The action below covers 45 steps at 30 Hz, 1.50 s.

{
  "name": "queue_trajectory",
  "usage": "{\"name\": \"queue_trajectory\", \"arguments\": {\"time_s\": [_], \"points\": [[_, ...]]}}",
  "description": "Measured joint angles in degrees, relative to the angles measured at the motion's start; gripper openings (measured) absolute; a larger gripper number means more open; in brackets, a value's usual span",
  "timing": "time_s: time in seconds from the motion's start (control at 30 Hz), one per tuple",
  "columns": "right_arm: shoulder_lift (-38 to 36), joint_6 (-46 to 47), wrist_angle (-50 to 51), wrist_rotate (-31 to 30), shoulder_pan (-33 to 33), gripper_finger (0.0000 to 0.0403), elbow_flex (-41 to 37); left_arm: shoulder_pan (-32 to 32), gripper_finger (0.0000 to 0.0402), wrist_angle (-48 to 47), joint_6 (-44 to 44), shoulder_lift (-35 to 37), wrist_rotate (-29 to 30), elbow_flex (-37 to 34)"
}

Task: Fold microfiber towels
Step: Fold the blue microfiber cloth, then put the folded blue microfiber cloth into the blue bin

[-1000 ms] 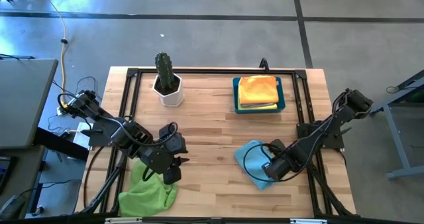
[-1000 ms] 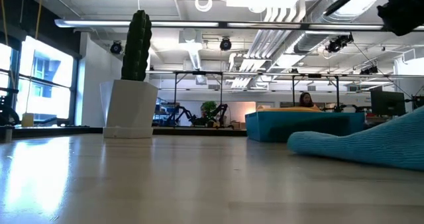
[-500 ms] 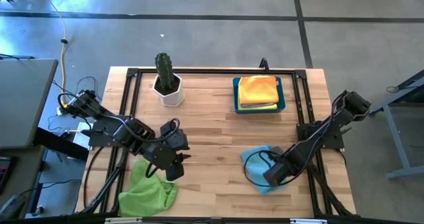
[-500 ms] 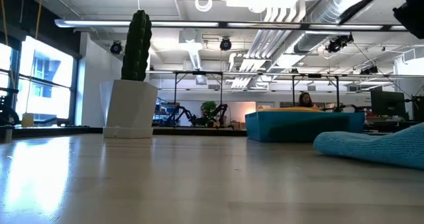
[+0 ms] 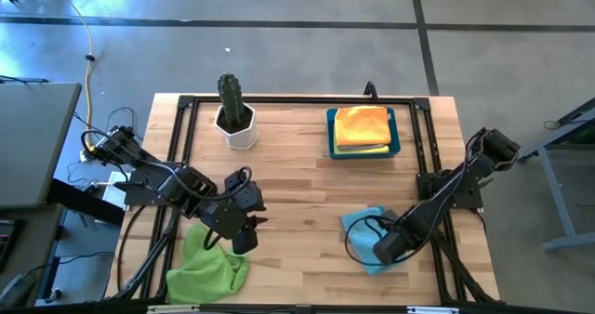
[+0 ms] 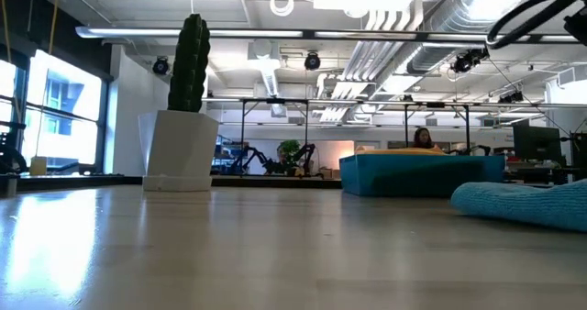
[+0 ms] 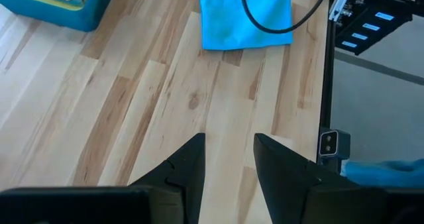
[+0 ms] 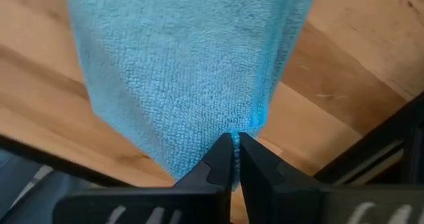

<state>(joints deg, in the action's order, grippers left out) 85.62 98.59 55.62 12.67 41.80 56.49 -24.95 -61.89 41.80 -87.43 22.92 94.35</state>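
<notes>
Right jaws: pinched almost together on the hem of the light blue towel (image 8: 192,71); my right gripper (image 8: 234,159) has that edge caught between its fingertips, near the table's front right corner.
Left jaws: parted, with only bare wood between them; my left gripper (image 7: 228,159) hangs over the table's front left, holding nothing.
What I hold: one edge of the light blue towel (image 5: 364,228), the rest of it lying on the table (image 5: 288,179) beyond my right jaws.
What has just changed: a second ago this towel spread wider toward the middle of the table; now my right gripper (image 5: 383,249) has drawn the pinched edge toward the front right, and the cloth shows as a smaller, more gathered patch. In the low view its hump (image 6: 527,200) has shrunk back toward the right edge.
What that means: I judge a fold is under way on the blue one, the layer doubled but not yet released or smoothed.
Lime green towel: crumpled at the front left (image 5: 206,268), just beside my left gripper (image 5: 244,235), not yet folded.
Done pile: orange towel (image 5: 361,124) on top of a yellow towel (image 5: 364,148) in the blue bin (image 5: 398,137) at the back right.
Also there: potted cactus (image 5: 232,110) at the back left, well apart from the work.
</notes>
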Motion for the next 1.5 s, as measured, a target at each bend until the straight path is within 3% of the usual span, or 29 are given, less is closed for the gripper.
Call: {"name": "queue_trajectory", "arguments": {"time_s": [0.17, 0.4, 0.53, 0.7, 0.83, 0.93, 1.2, 1.5], "points": [[0.0, -5.8, -1.6, 3.2, 0.4, 0.0035, 0.0, 0.0, 0.0117, 0.0, 0.0, 0.0, 0.0, 0.0], [0.0, -15.3, -1.9, 8.9, 1.7, 0.0123, 0.0, 0.0, 0.0117, 0.0, 0.0, 0.0, 0.0, 0.0], [0.0, -21.5, -7.0, 6.1, 2.1, 0.0154, 0.0, 0.0, 0.0117, 0.0, 0.0, 0.0, 0.0, 0.0], [0.1, -37.4, -14.1, -11.6, 5.1, 0.0151, 0.0, 0.0, 0.0117, 0.0, 0.9, 0.0, 0.0, 0.0], [2.1, -50.4, -18.2, -18.9, 7.6, 0.0138, 0.0, 0.0, 0.0117, 0.0, 1.6, 0.0, -0.4, 0.0], [4.7, -55.1, -18.6, -18.2, 8.8, 0.013, 0.0, 0.0, 0.0117, 0.0, 1.8, 0.0, -1.2, 0.0], [10.3, -55.6, -19.8, -11.7, 9.4, 0.0129, 0.0, 0.0, 0.0117, 0.0, 4.7, 0.0, -1.3, 0.0], [15.3, -55.4, -21.4, -10.6, 9.7, 0.0129, 0.2, 0.0, 0.0117, 0.0, 6.3, 0.0, -1.3, 0.0]]}}
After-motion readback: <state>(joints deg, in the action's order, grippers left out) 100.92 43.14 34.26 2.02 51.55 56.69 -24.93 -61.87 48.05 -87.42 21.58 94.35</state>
